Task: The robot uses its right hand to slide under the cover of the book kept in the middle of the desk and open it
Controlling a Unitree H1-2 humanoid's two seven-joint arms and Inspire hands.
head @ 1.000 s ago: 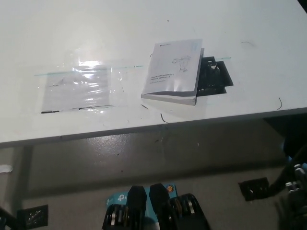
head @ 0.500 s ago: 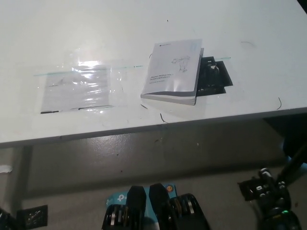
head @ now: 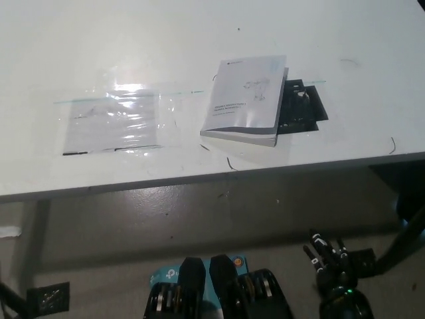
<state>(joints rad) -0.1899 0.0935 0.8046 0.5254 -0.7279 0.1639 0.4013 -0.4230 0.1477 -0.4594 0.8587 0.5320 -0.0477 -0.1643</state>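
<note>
One book point(head: 247, 98), one clear plastic sleeve point(head: 113, 121) (flat), one black tray point(head: 302, 106).

We can't read any text at this resolution. The book point(head: 246, 98) cover carries a small dark mark at its top left corner, a faint line drawing in the upper middle, and a couple of lines of print left of centre below it; all of it is too blurred to make out. We see a dark strip along the bottom edge of the clear plastic sleeve point(head: 113, 121) on the table point(head: 80, 46), possibly print, unreadable. The teal part at the bottom edge of the view shows a white logo-like mark; we can't resolve the letters.
</note>
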